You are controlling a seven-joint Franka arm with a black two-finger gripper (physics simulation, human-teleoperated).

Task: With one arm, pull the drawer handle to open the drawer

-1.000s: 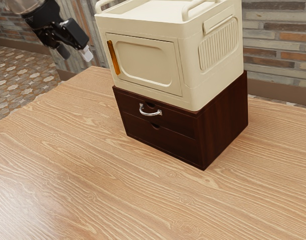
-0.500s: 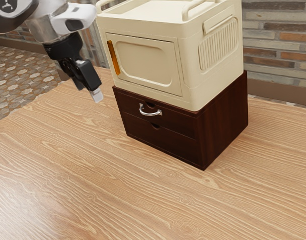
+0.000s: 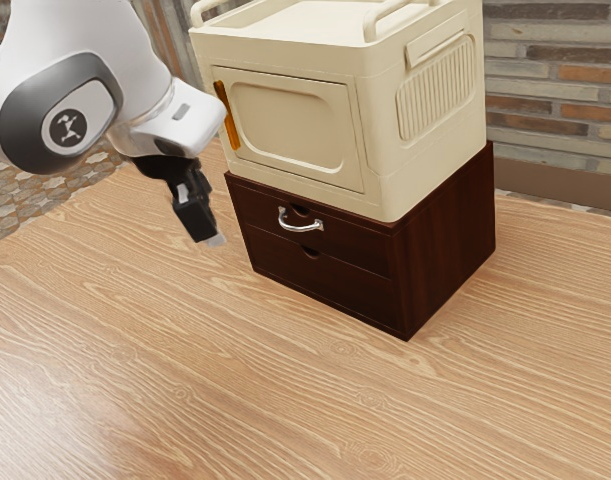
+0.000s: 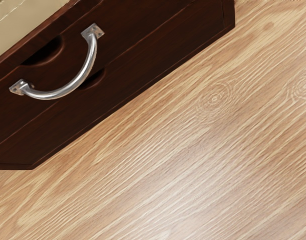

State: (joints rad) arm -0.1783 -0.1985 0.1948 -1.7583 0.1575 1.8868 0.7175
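Gripper point(image 3: 216, 240) lower & nearer drawer handle point(image 3: 302, 227) than before, gap btwn., open/shut state unclear, prob. edge-on.

So yeah, one table point(image 3: 185, 380), one dark chest point(image 3: 450, 245), two drawers point(image 3: 335, 277), one silver handle point(image 4: 92, 47), plus one cream cabinet point(image 3: 290, 125).

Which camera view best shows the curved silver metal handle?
The wrist view: the curved silver metal handle appears larger there, with both end plates visible. The exterior view shows it smaller, on the dark brown wooden upper drawer.
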